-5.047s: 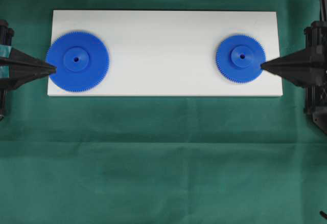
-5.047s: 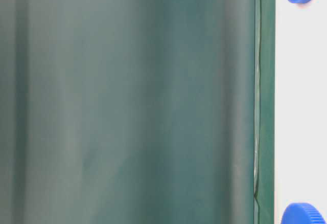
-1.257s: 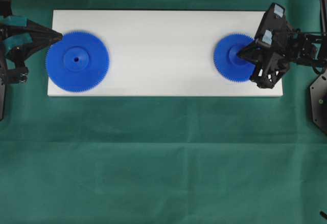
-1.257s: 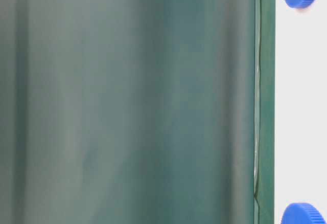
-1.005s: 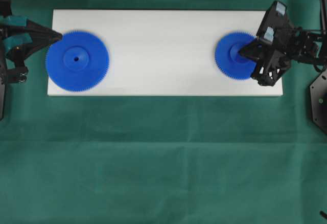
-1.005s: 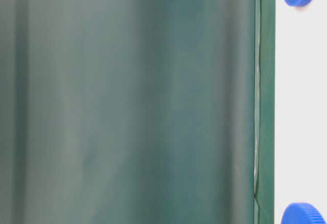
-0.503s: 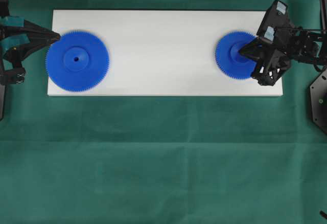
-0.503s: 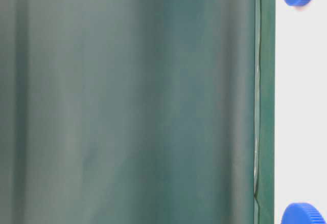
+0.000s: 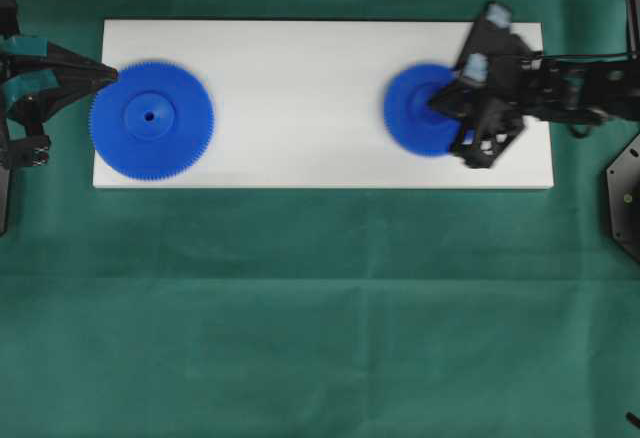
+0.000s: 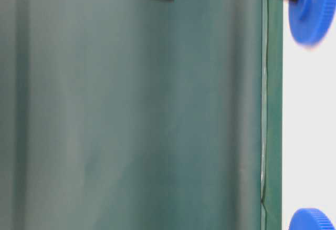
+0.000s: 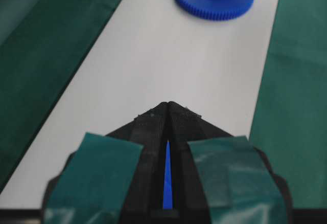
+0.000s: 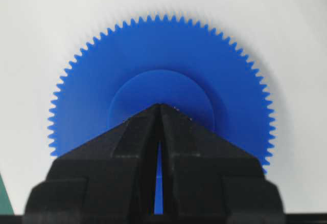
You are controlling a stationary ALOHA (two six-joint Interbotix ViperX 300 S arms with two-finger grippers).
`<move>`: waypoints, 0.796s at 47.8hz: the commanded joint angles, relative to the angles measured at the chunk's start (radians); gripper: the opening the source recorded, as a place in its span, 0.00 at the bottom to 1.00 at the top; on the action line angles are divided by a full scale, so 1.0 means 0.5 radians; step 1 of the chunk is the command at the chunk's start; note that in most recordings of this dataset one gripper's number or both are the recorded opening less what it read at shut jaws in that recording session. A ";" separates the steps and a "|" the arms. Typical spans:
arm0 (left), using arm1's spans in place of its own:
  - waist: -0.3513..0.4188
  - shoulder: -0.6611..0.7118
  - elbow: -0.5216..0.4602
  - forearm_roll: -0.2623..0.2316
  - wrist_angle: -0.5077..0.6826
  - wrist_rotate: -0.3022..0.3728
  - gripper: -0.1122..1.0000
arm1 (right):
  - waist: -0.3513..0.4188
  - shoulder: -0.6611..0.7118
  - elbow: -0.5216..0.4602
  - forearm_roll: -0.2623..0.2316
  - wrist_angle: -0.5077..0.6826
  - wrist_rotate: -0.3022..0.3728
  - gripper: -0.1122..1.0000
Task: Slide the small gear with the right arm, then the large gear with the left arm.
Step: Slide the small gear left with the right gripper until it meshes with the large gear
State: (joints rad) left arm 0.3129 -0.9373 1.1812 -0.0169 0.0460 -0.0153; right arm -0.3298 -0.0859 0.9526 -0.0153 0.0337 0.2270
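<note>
The small gear [image 9: 420,109] lies flat on the white board [image 9: 300,98], on its right half, and is blurred in the overhead view. The right gripper [image 12: 160,107] is pressed together, its pointed tip set on the gear's raised hub, so nothing is pinched; the gear is merely pressed from above. From this hold a slip is judged the main risk: the hub is smooth plastic and the point is narrow, so the tip could skate off the hub and leave the gear behind. Too steep a push could also tip the disc onto its edge, or turn it about the tip so that it veers off line.

The large gear [image 9: 151,119] rests at the board's left end, with the left gripper [image 9: 112,73] closed to a point well above it; no contact is made. A premature nudge there is judged possible.

Both gears are hard blue plastic, round, finely toothed, with a raised circular hub. The board is matt, smooth and rectangular, laid on a soft green cloth [image 9: 320,308] with faint creases.
</note>
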 commanded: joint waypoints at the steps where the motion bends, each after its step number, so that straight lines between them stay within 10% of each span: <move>1: -0.003 0.009 -0.015 -0.003 -0.021 -0.003 0.10 | 0.061 0.169 -0.163 -0.034 0.018 -0.006 0.55; 23: -0.046 -0.046 0.028 -0.003 -0.055 -0.003 0.10 | 0.245 0.856 -1.160 -0.325 0.230 -0.012 0.55; 38: -0.055 -0.126 0.064 -0.003 -0.055 -0.003 0.10 | 0.316 1.006 -1.460 -0.420 0.298 -0.006 0.55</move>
State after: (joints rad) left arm 0.2899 -0.9971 1.2210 -0.0169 0.0291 -0.0169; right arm -0.1871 0.4188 0.2316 -0.2209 0.1626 0.2224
